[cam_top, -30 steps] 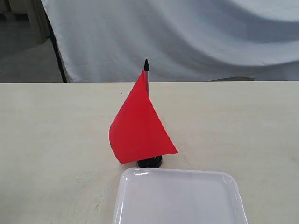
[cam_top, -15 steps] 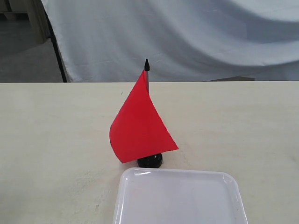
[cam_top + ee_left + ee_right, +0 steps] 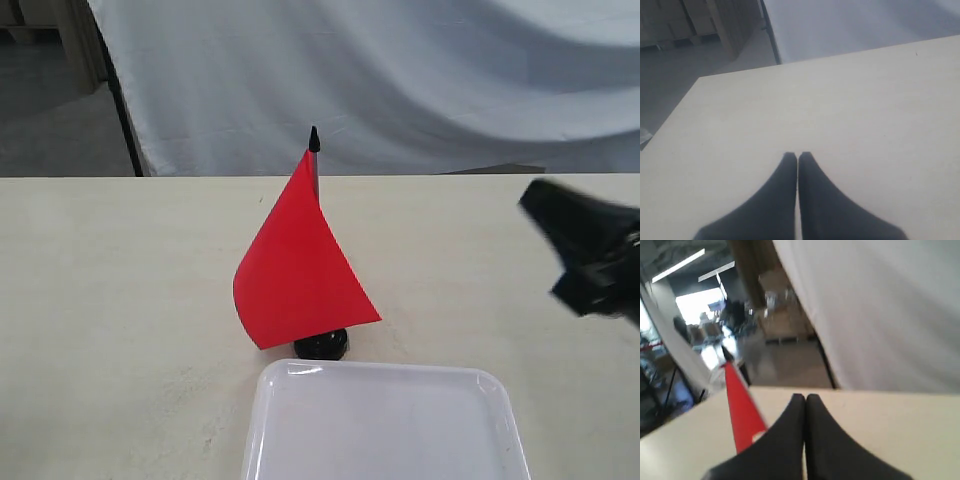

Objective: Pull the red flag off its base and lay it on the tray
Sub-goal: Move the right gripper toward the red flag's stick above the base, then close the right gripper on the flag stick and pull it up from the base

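Note:
The red flag point(image 3: 300, 265) stands upright in its small black base point(image 3: 321, 346) at the table's middle, black tip up. Just in front of the base lies the white tray point(image 3: 385, 425), cut off by the picture's lower edge. My right gripper point(image 3: 540, 205) hangs blurred above the table at the right edge, well to the right of the flag. In the right wrist view that gripper point(image 3: 805, 398) is shut and empty, with the red flag point(image 3: 742, 407) seen edge-on beside it. My left gripper point(image 3: 797, 156) is shut over bare table and does not show in the exterior view.
A white cloth backdrop point(image 3: 400, 80) hangs behind the table's far edge. The pale table point(image 3: 120, 300) stretches to both sides of the flag. A floor and a wooden frame point(image 3: 80, 45) lie beyond the table's far left corner.
My right gripper has come into the exterior view from the right edge; it was out of sight before. The flag, base and tray have not moved.

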Action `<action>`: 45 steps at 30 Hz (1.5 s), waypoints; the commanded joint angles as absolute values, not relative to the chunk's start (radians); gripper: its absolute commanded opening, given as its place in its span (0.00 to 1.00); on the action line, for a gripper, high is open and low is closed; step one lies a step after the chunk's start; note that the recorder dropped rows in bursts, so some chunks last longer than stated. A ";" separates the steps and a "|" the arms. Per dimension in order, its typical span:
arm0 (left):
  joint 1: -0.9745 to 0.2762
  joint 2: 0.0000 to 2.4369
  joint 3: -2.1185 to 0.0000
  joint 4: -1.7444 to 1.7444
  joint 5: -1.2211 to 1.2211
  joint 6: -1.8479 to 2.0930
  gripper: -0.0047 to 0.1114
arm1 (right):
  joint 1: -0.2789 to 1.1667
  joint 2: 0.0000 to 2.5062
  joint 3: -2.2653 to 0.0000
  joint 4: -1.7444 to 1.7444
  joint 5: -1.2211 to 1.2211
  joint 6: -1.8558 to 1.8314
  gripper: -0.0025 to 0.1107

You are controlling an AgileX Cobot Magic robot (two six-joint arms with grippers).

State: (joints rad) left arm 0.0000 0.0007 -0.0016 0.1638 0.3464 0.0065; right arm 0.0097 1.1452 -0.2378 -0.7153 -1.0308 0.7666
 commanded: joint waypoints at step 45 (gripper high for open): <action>0.001 0.000 0.000 0.160 0.347 0.000 0.05 | 0.460 2.033 -0.726 -0.440 -1.057 0.145 0.93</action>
State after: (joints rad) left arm 0.0000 0.0007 -0.0016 0.1638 0.3464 0.0065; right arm 0.4595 2.0080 -0.6847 -0.3523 -1.0567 0.1572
